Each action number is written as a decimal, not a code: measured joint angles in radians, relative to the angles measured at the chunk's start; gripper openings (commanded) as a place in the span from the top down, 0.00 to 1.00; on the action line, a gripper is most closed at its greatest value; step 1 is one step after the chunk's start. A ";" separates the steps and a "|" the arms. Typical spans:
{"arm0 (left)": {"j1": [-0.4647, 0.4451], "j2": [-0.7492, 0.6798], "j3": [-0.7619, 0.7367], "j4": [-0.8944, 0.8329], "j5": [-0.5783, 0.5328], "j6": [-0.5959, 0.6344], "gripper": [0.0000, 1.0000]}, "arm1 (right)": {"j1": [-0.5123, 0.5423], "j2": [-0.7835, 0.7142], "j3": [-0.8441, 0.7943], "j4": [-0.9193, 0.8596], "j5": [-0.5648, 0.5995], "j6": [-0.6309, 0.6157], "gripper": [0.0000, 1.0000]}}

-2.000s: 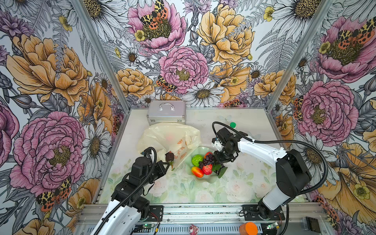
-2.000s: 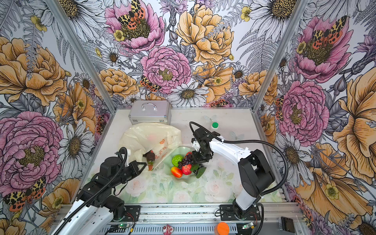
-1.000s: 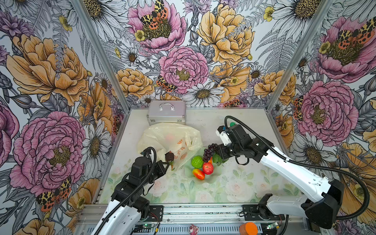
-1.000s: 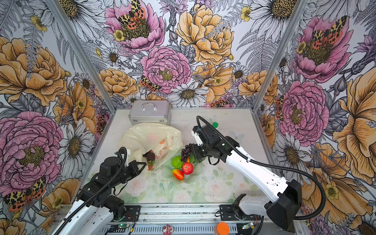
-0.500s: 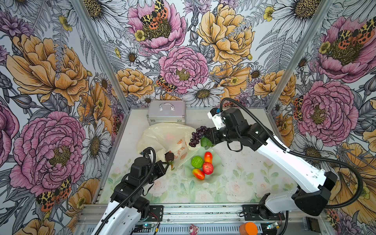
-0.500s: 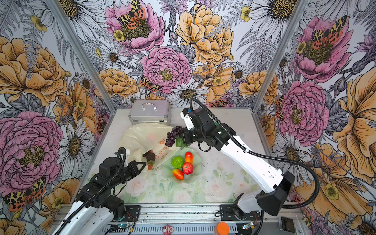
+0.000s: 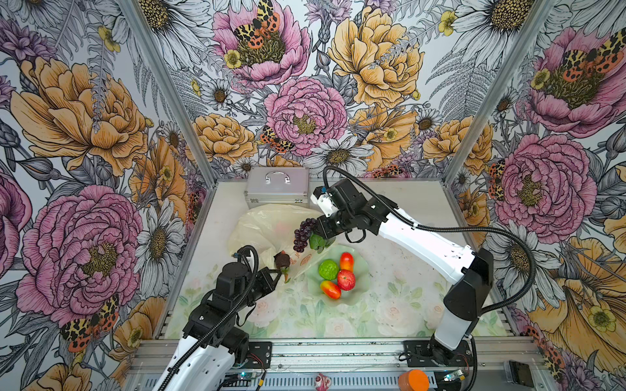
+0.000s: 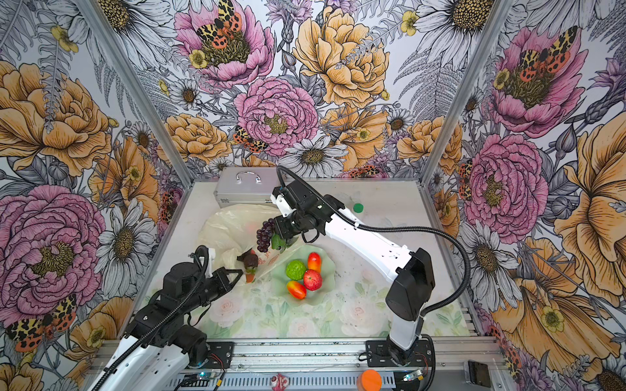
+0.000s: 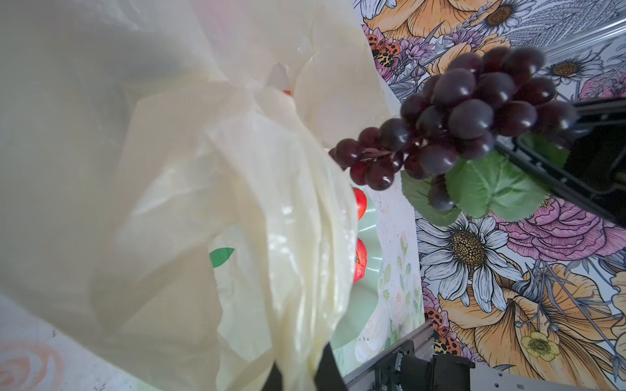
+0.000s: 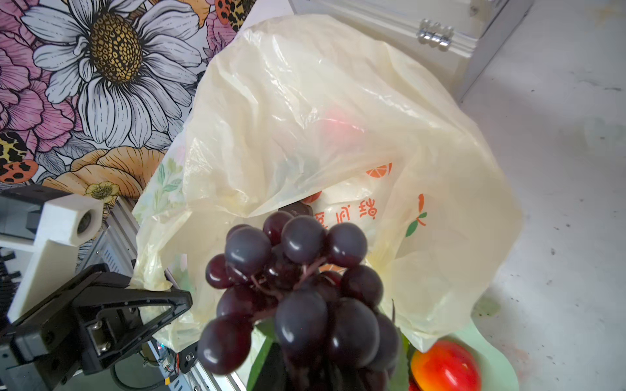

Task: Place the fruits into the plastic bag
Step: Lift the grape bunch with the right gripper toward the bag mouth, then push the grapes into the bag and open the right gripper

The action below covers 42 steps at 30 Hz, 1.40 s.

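Currently the right gripper (image 7: pixel 317 233) is clamped on the stem-and-leaf end of the grapes (image 7: pixel 304 233), holding them in the air over the far-left rim of the dish (image 7: pixel 360 291). The bunch's long axis runs from the jaws out toward the bag (image 7: pixel 264 226), with the loose tip drooping at the bag's mouth. The bag lies crumpled just left of and behind the dish, its edge overlapping the dish rim. The left gripper (image 7: pixel 280 270), left of the dish, is pinched together on the bag's near edge. A dark fruit (image 7: pixel 282 260) sits at the bag's mouth. In the dish: green ball (image 7: pixel 328 269), apple (image 7: pixel 346 280), two mangoes (image 7: pixel 330 289).
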 measured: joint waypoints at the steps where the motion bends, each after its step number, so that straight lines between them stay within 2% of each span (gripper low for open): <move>1: 0.000 0.000 0.000 0.000 0.000 0.000 1.00 | 0.007 0.019 0.010 0.000 -0.006 -0.004 0.83; 12: 0.000 0.000 0.000 0.000 0.000 0.000 1.00 | 0.066 0.253 0.143 0.003 -0.097 -0.018 0.84; 25: 0.010 0.000 0.000 0.001 0.001 0.000 1.00 | 0.070 0.420 0.195 0.007 -0.172 -0.011 0.84; 31: 0.016 -0.011 0.000 0.015 0.026 0.004 1.00 | 0.065 0.513 0.279 0.027 -0.200 0.024 0.82; 34: 0.016 -0.029 -0.002 0.027 0.042 0.004 1.00 | 0.059 0.557 0.330 0.038 -0.205 0.044 0.75; 42: 0.011 -0.064 -0.014 0.053 0.068 0.004 1.00 | 0.027 0.623 0.412 0.047 -0.180 0.104 0.44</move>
